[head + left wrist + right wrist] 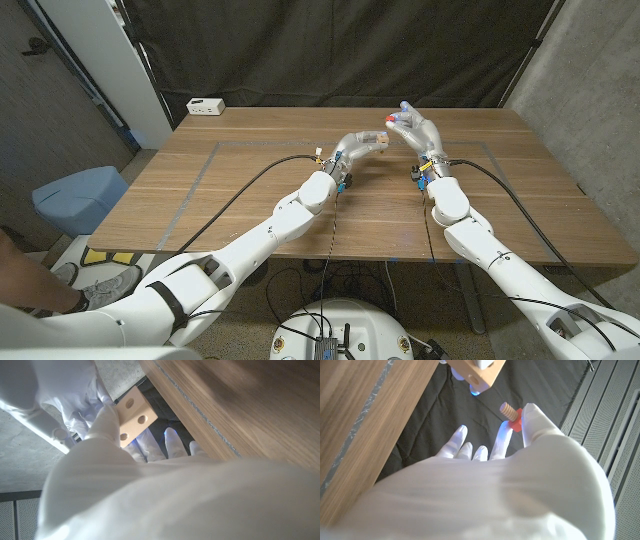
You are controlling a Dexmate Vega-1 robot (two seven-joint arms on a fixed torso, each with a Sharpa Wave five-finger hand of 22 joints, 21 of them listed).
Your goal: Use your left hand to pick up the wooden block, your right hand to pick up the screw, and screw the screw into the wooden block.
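- The wooden worktop (pixel 250 190) carries grey tape lines marking a rectangle, and a black curtain (pixel 330 50) hangs behind its far edge
- A small white box (pixel 205 106) sits near the far left corner of the worktop, well apart from both hands
- The left hand (pixel 362 146) is raised above the far middle of the worktop; in the left wrist view its fingers (pixel 107 417) are pinching the wooden block (pixel 134 415), a pale piece whose visible face has three round holes
- The right hand (pixel 415 130) is raised just beside the left hand, the two close together in the head view
- In the right wrist view the right hand's fingers (pixel 532 422) are pinching the screw (pixel 511 414) by its red head, the other fingers reaching straight and slightly apart
- The screw's ribbed wooden shank points toward the wooden block, near it but apart from it
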